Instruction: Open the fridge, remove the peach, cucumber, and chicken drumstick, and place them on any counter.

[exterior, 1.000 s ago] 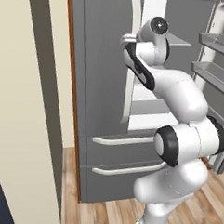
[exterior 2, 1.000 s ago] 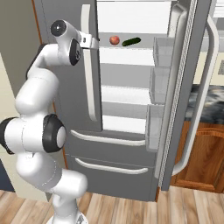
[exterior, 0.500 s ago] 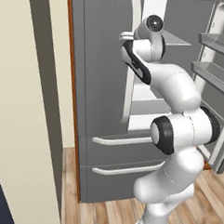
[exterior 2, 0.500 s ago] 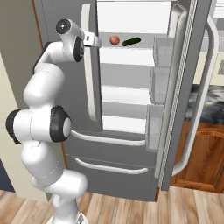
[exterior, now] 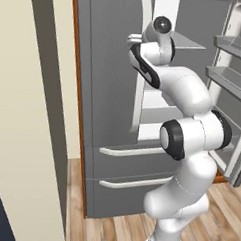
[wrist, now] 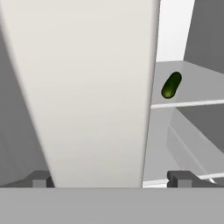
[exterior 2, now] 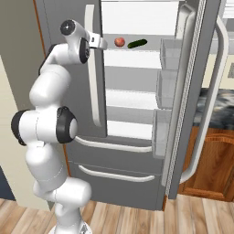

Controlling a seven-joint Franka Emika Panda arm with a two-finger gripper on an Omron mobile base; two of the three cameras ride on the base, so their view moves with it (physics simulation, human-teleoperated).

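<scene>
On the fridge (exterior 2: 137,173) shelf, peach (exterior 2: 119,42) beside cucumber (exterior 2: 137,44); gripper (wrist: 111,178) spread, seemingly astride handle (wrist: 94,92)

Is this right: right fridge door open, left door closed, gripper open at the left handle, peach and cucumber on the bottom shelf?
Not quite. The peach and cucumber lie on the top shelf, as the right base view shows. The rest holds: the fridge has its right door open and left door closed, and the gripper is open with its fingers either side of the left handle.
</scene>
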